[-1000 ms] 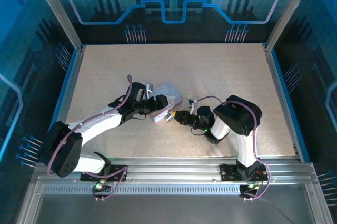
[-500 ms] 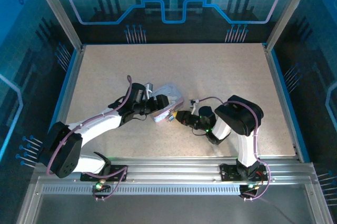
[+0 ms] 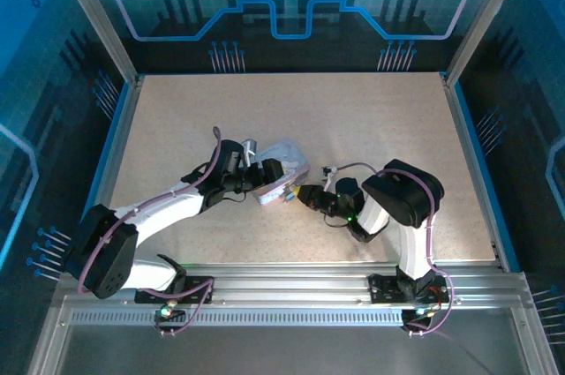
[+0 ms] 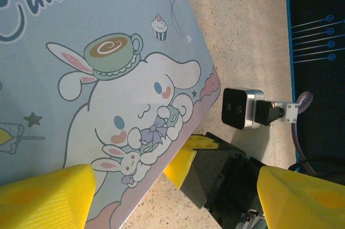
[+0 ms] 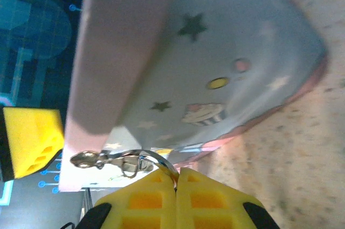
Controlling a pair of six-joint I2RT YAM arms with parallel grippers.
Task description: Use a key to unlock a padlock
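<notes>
The pale blue cartoon tin (image 3: pixel 282 161) lies mid-table under my left gripper (image 3: pixel 265 177). In the left wrist view that gripper (image 4: pixel 175 178) is open; one yellow finger (image 4: pixel 48 196) overlaps the tin's lid (image 4: pixel 108 51), the other stands well clear. My right gripper (image 3: pixel 301 194) sits at the tin's near corner. Its yellow pads (image 5: pixel 176 178) are shut on a thin curved wire ring (image 5: pixel 159 161). A small silvery key (image 5: pixel 99 160) hangs from the ring against the tin's wall (image 5: pixel 215 40). The padlock is hidden.
The right gripper's yellow finger (image 4: pixel 186 159) and its wrist camera (image 4: pixel 241 108) lie between the left fingers. Speckled tabletop (image 3: pixel 371 119) stretches behind both arms, bounded by blue side rails (image 3: pixel 477 163) and the metal frame at the front.
The right gripper has edged slightly right. The left arm and the tin have barely shifted.
</notes>
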